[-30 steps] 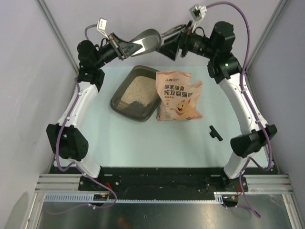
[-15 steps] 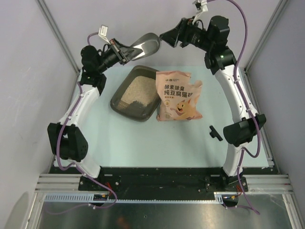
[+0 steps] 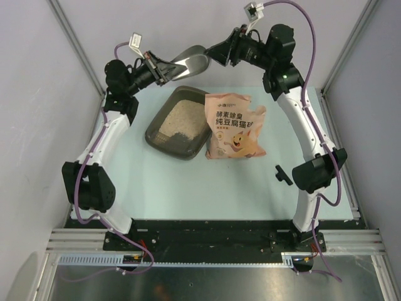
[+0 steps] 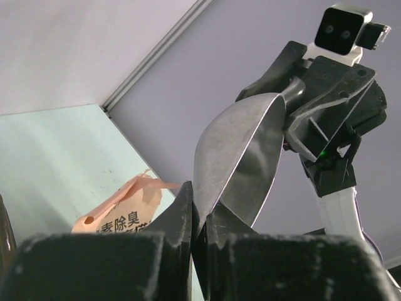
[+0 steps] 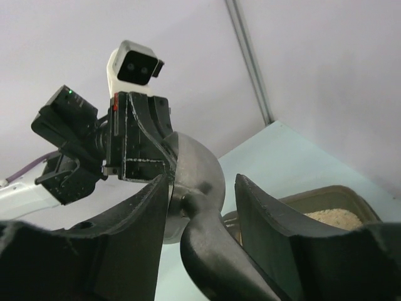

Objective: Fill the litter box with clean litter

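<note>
Overhead camera looks straight down; close wrist cameras face each other, sharing the scoop [image 4: 241,157].

The litter box [image 3: 182,148] is dark grey-brown, and the clean litter [image 3: 182,113] is pale beige with a darker patch at its near end. The bag [image 3: 235,125] is salmon-pink, with dark Chinese characters and a cartoon cat. The scoop [image 3: 193,60] is dull grey metal. The surface [image 3: 188,182] is pale mint. The left arm [image 3: 108,135] and right arm [image 3: 307,128] are white with black joints and purple cables [image 3: 78,182].

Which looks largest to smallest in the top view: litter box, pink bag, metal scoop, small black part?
1. litter box and pink bag: alike, not ranked.
2. metal scoop, though raised nearer the camera, so unsure.
3. small black part.
</note>
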{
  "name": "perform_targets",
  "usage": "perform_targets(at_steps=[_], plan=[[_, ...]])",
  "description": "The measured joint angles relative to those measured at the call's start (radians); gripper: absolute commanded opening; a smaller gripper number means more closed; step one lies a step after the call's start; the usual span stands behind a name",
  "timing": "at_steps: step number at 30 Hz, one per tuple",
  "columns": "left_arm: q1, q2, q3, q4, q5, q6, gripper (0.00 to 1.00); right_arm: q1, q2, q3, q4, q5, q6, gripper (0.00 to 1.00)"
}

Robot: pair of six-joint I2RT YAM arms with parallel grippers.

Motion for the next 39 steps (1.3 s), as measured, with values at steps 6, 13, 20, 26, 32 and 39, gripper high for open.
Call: perform_targets(at_steps=[6, 13, 20, 26, 32, 39], plan=[[0.006, 0.000, -0.006, 0.001, 0.005, 0.008, 0.00, 0.007, -0.001, -0.024, 0.005, -0.012, 0.016, 0.29], [0.006, 0.000, -0.035, 0.045, 0.005, 0.009, 0.36, 0.007, -0.005, -0.024, -0.005, -0.015, 0.009, 0.00], [0.008, 0.000, -0.086, 0.037, 0.064, 0.165, 0.65, -0.011, -0.024, -0.027, -0.023, -0.078, -0.055, 0.00], [0.011, 0.000, -0.123, 0.026, 0.119, 0.282, 0.69, -0.068, -0.113, -0.161, -0.017, -0.154, -0.074, 0.00], [0.012, -0.001, -0.138, 0.024, 0.156, 0.353, 0.75, -0.062, -0.172, -0.330, 0.004, -0.193, -0.066, 0.00], [-0.005, -0.080, -0.153, -0.163, 0.116, 0.710, 0.85, -0.087, -0.190, -0.351, -0.052, -0.203, -0.114, 0.00]])
